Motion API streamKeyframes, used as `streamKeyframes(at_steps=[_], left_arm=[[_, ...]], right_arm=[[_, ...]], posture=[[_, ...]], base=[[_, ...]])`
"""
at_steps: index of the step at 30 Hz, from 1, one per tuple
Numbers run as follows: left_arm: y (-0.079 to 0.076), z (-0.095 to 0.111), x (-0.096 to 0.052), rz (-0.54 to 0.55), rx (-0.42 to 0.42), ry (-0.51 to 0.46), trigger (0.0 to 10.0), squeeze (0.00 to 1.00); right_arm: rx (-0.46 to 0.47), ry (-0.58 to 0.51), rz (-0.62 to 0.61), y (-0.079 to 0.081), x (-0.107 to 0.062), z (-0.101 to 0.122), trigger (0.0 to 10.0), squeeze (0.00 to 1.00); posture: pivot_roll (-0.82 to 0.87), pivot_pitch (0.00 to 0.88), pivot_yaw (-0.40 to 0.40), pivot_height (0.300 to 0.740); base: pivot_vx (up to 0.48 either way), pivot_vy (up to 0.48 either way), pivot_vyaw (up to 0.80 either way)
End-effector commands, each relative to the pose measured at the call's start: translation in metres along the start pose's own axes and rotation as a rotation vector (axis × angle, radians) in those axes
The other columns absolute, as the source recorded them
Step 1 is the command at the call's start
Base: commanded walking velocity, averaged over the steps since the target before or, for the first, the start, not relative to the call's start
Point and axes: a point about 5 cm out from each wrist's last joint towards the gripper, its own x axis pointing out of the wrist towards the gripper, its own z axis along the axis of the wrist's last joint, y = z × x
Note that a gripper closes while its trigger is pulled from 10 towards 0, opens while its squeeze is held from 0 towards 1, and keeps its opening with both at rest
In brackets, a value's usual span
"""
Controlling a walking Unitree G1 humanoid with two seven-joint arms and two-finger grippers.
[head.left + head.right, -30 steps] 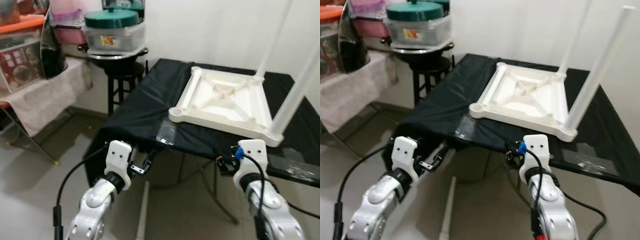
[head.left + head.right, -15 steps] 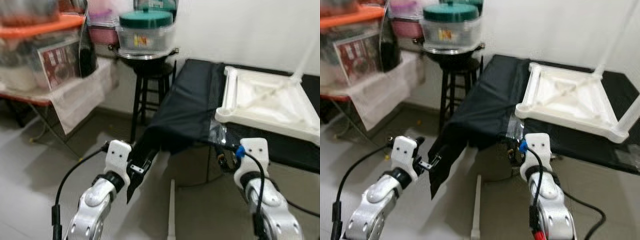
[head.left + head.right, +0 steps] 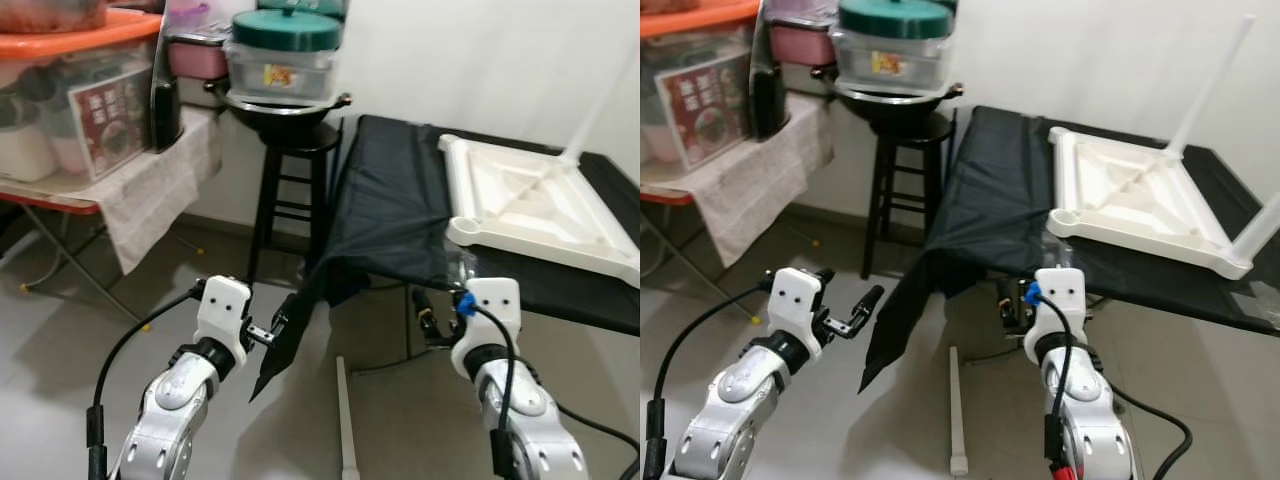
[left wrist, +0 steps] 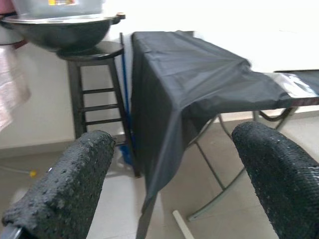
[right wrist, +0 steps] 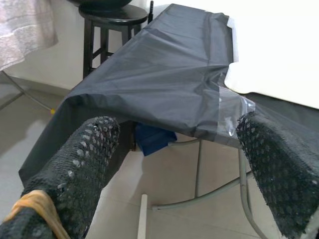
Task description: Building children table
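An upside-down white children's table top [image 3: 530, 205] lies on a table draped in black cloth [image 3: 390, 200]. Two white legs stand up from its far and right corners, one of them [image 3: 1210, 85] slanting toward the wall. Another white leg [image 3: 345, 420] lies loose on the floor under the table's near edge. My left gripper [image 3: 268, 330] is held low, left of the hanging cloth, fingers open and empty. My right gripper [image 3: 428, 320] hovers just in front of the table's near edge, also open and empty, as its wrist view [image 5: 177, 169] confirms.
A black stool [image 3: 290, 160] carrying a wok and a green-lidded container [image 3: 282, 50] stands left of the table. Further left is a cloth-covered side table [image 3: 130, 170] with tubs and a dark bottle. Grey tiled floor lies in front.
The whole view has shifted: the table now sits further right and farther off, and the floor leg is still in sight. Both grippers keep their open pose.
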Motion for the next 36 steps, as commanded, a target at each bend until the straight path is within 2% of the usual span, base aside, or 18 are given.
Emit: streamKeyframes(at_steps=[1, 14, 24, 30, 36], left_arm=[[-0.0014, 0.0002, -0.0007, -0.005, -0.002, -0.010, 10.0, 0.00], [-0.0006, 0.0036, 0.0009, 0.000, -0.020, -0.041, 10.0, 0.00], [-0.0033, 0.0036, 0.0011, -0.006, -0.025, -0.048, 10.0, 0.00], [-0.0031, 0.0036, 0.0002, -0.005, -0.030, -0.058, 10.0, 0.00], [-0.0053, 0.0034, 0.0014, -0.013, -0.032, -0.060, 10.0, 0.00]], right_arm=[[0.002, 0.011, -0.007, -0.0006, 0.0008, -0.0022, 10.0, 0.00], [-0.002, -0.009, -0.017, -0.0016, 0.0028, 0.0015, 10.0, 0.00], [-0.007, -0.003, -0.010, -0.0016, 0.0044, 0.0004, 10.0, 0.00], [0.001, 0.004, -0.006, 0.0008, 0.0043, -0.0017, 10.0, 0.00], [-0.008, -0.002, -0.017, -0.0024, 0.0058, -0.0013, 10.0, 0.00]], posture=[[0.04, 0.000, -0.089, 0.740], [0.04, 0.000, -0.085, 0.740], [0.04, 0.000, -0.089, 0.740], [0.04, 0.000, -0.091, 0.740], [0.03, 0.000, -0.084, 0.740]], base=[[0.000, 0.000, 0.00], [0.260, 0.000, -0.18], [0.000, 0.000, 0.00], [0.349, 0.315, -0.80], [0.355, 0.317, 0.00]])
